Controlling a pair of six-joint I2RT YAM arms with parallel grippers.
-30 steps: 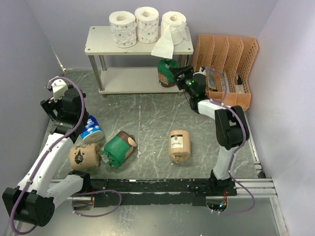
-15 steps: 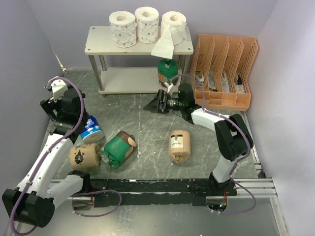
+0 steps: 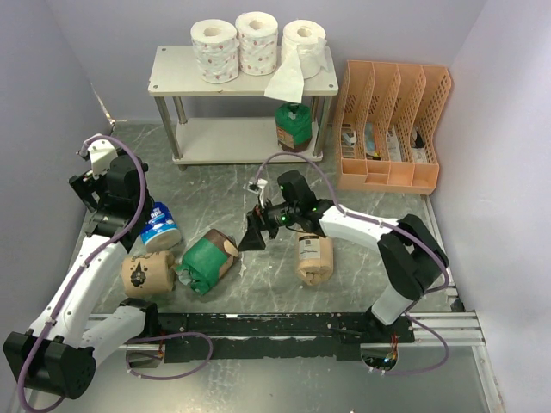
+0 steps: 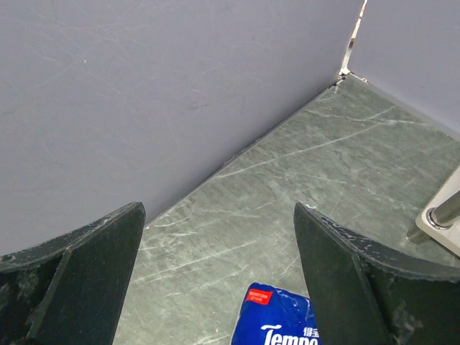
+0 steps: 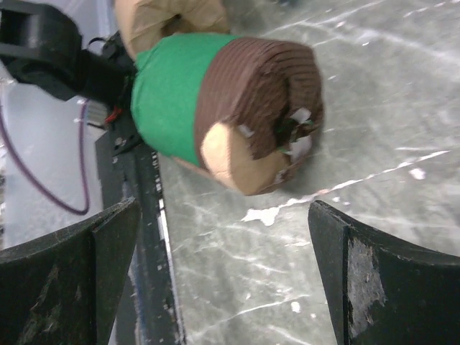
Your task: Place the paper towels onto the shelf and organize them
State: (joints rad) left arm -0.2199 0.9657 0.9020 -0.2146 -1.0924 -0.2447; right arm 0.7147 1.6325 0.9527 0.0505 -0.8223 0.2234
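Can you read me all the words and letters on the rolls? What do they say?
"Tempo", white letters cut off by the picture's bottom edge, with Chinese characters beside it: on the blue-wrapped roll.
Red tag on the same roll: too small to read.
Dark label on the tan kraft roll: too small to read.
Green-wrapped roll: no words show.

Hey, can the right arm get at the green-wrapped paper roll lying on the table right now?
Probably yes. The right end effector is open and faces the green-wrapped paper roll lying on its side, with only bare grey-green marbled table between them.
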